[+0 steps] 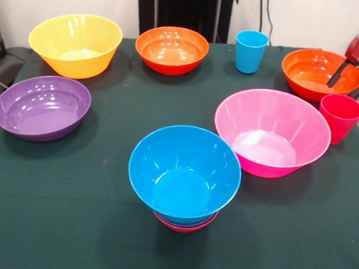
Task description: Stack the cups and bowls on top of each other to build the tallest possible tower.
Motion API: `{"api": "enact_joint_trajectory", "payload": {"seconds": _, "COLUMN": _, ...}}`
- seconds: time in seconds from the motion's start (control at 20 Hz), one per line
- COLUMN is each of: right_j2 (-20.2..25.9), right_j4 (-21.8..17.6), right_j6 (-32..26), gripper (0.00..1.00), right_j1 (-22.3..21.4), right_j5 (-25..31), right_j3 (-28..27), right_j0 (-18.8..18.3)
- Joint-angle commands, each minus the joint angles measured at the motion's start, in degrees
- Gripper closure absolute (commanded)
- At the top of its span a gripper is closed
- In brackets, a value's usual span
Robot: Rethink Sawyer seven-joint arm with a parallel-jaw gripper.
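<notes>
Right now the tower [184,186] stands at the near middle of the bench [72,225]: a medium blue bowl [184,168] sits on top, with a small blue rim and a small magenta-red bowl [185,226] just peeking out beneath it. The loose pieces are spread around it. The pink bowl [271,139] lies just beside the tower, with the red cup [340,117] close at its far edge. The purple bowl [41,107] and yellow bowl [75,44] sit well apart on the other side. One orange-red bowl [172,50] and the light blue cup [251,51] are along the back.

The hand [340,72] reaches into the second orange-red bowl [321,74] at the back corner, and only a dark finger shows, so I cannot tell how far open it is or whether it grips the rim.

These bowls look light, stiff and glossy (likely slippery under a pinch). A hold across the thin rim, one finger inside and one outside, seems safest. The cups, being narrow, could probably be taken around the body.
</notes>
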Motion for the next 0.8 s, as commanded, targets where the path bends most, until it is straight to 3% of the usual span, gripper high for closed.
{"api": "enact_joint_trajectory", "payload": {"seconds": 0.05, "right_j2": 9.5, "right_j4": 2.6, "right_j6": 13.8, "gripper": 0.00, "right_j1": 1.3, "right_j5": 2.2, "right_j3": -2.9, "right_j0": -0.3}}
{"api": "enact_joint_trajectory", "payload": {"seconds": 0.25, "right_j2": 12.4, "right_j4": 3.5, "right_j6": 12.2, "gripper": 0.00, "right_j1": 0.1, "right_j5": -0.6, "right_j3": -1.3, "right_j0": -0.9}}
{"api": "enact_joint_trajectory", "payload": {"seconds": 0.55, "right_j2": 12.3, "right_j4": 3.7, "right_j6": 12.6, "gripper": 0.00, "right_j1": -1.5, "right_j5": 2.5, "right_j3": 0.5, "right_j0": 0.3}}
{"api": "enact_joint_trajectory", "payload": {"seconds": 0.8, "right_j2": 13.6, "right_j4": 3.8, "right_j6": 12.0, "gripper": 0.00, "right_j1": -2.2, "right_j5": 1.6, "right_j3": 1.4, "right_j0": 0.0}}
